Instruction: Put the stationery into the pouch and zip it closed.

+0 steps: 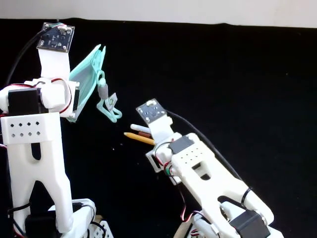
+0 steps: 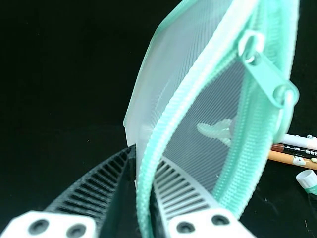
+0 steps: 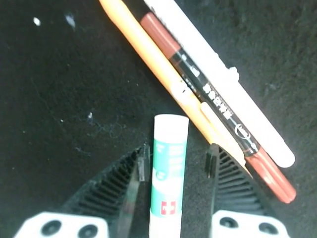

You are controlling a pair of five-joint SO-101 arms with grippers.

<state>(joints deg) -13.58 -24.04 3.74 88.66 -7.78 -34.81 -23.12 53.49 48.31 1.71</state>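
Spread right hand [image 3: 177,157] straddles cut-off glue stick [image 3: 169,171]; left hand [image 2: 143,166] pinches pouch [image 2: 198,74]

The left arm [image 1: 34,148] and right arm [image 1: 208,173] are showing white printed shells with small holes and slots, black servo blocks [image 1: 22,101] and thin red and black wires [image 1: 57,82] behind each claw. The left claw [image 2: 143,161] and right claw [image 3: 178,153] are showing dark ribbed fingers [image 3: 109,183] on white screw-holed bases [image 3: 64,225], each carrying a dark circuit board [image 1: 55,37] trailing a black cable [image 1: 21,53].
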